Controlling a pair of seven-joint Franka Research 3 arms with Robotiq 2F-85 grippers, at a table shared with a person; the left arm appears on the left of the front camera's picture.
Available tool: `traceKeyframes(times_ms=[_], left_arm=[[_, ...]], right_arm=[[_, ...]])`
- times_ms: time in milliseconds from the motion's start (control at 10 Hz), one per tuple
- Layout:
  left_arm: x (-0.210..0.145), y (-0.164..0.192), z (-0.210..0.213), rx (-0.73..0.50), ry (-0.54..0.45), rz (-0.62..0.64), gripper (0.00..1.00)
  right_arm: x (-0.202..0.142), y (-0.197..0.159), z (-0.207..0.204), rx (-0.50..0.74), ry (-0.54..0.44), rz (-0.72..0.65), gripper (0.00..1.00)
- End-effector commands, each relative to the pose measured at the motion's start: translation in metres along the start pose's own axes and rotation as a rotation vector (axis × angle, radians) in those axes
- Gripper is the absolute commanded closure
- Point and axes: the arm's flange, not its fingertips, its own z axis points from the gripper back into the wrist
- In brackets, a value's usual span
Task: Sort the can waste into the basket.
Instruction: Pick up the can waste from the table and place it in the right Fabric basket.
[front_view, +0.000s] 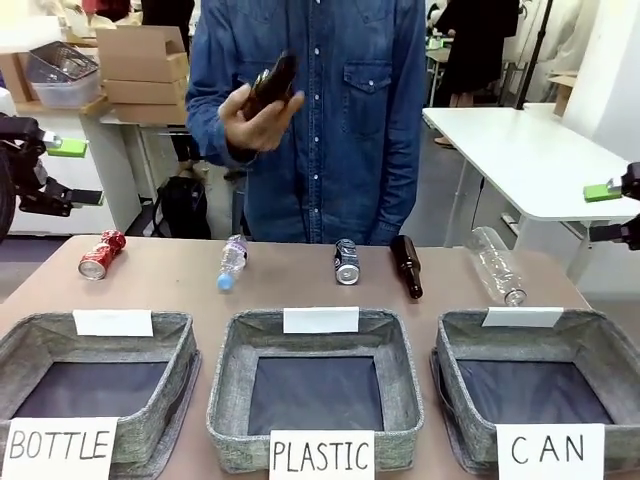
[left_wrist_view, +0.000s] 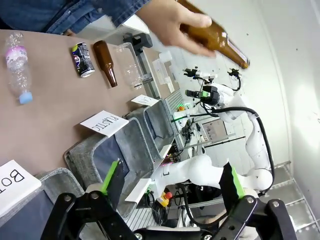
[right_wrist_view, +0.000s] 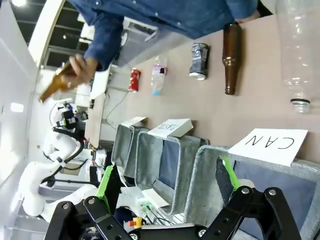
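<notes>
I've got the brown table top running across the foreground, and beyond it on the right a long white table stands on a grey floor beside a plain white wall. Over on the left I see stacked cardboard boxes and a clear plastic tub up on a white desk, with a dark bag sitting on the floor below. The light is bright and even, and my right wrist camera catches a ceiling lamp glowing at its top corner.
</notes>
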Motion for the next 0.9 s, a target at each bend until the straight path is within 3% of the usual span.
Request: traceKeyframes(times_ms=[0, 200, 300, 400, 500, 600, 800], left_arm=[[-0.001, -0.001, -0.001, -0.027, -0.014, -0.020, 0.00], [0.000, 0.000, 0.000, 0.000, 0.000, 0.000, 0.00], [-0.005, -0.049, 0.051, 0.162, 0.008, -0.092, 0.00], [-0.029, -0.091, 0.116, 0.518, 0.076, -0.108, 0.00], [-0.062, -0.127, 0.169, 0.745, 0.044, -0.013, 0.00], [-0.084, -0.144, 0.187, 0.864, 0.016, 0.041, 0.00], [-0.092, -0.142, 0.182, 0.788, 0.006, -0.072, 0.00]], right_arm=[[0.006, 0.007, -0.035, 0.015, 0.041, 0.025, 0.00], [0.019, 0.030, -0.073, -0.065, 0.092, 0.068, 0.00], [0.024, 0.038, -0.091, -0.098, 0.130, 0.075, 0.00], [0.028, 0.044, -0.111, -0.121, 0.188, 0.099, 0.00], [0.033, 0.048, -0.133, -0.147, 0.234, 0.107, 0.00], [0.038, 0.051, -0.149, -0.139, 0.272, 0.109, 0.00], [0.044, 0.055, -0.170, -0.144, 0.308, 0.108, 0.00]])
